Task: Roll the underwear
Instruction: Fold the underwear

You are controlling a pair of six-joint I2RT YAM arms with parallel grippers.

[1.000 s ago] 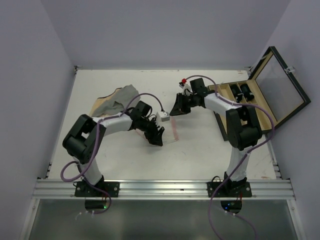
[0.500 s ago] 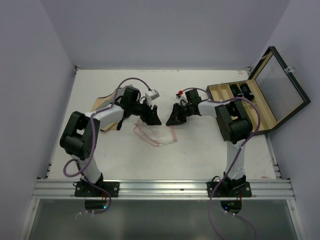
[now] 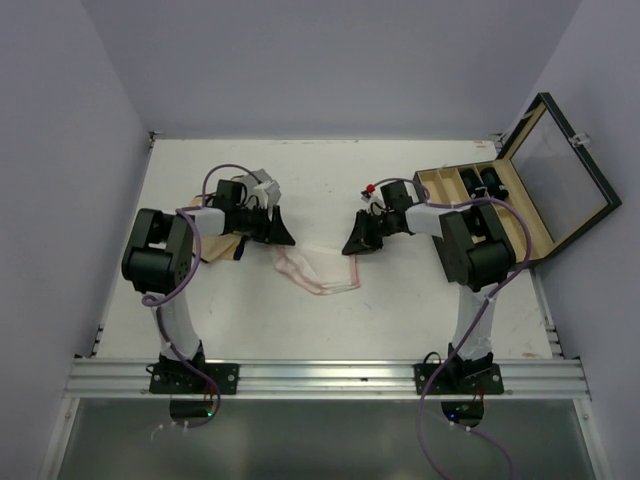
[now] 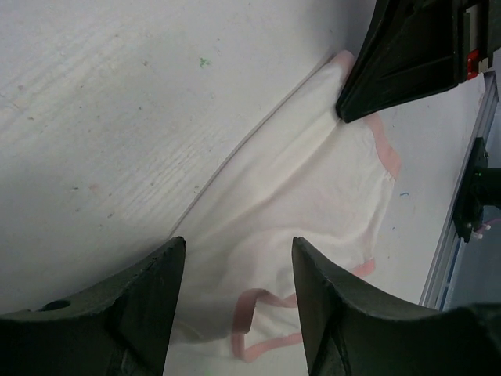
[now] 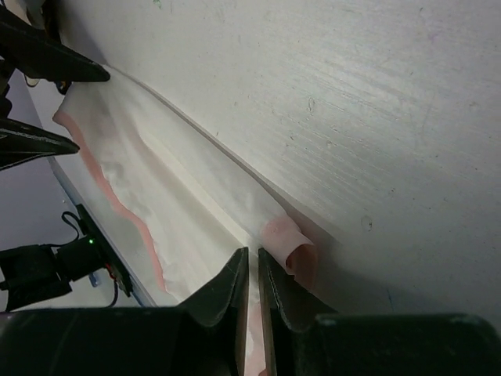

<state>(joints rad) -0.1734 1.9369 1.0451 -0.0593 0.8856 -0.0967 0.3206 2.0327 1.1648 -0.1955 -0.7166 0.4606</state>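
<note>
The underwear, thin white fabric with pink trim, lies stretched across the table's middle between both grippers. My right gripper sits low at its right end. In the right wrist view its jaws are pinched on the underwear next to a curled pink edge. My left gripper is at the left end. In the left wrist view it stands open, fingers astride the underwear without gripping it. The right gripper's dark fingers show at that view's top right.
An open wooden case with black parts inside stands at the right, its lid raised. A grey and tan cloth heap lies under the left arm at the back left. The metal rail runs along the near edge.
My left gripper has swung from the table's middle back and to the left, and the underwear now lies drawn out longer. The right gripper has kept its pinch, coming down to the table.
</note>
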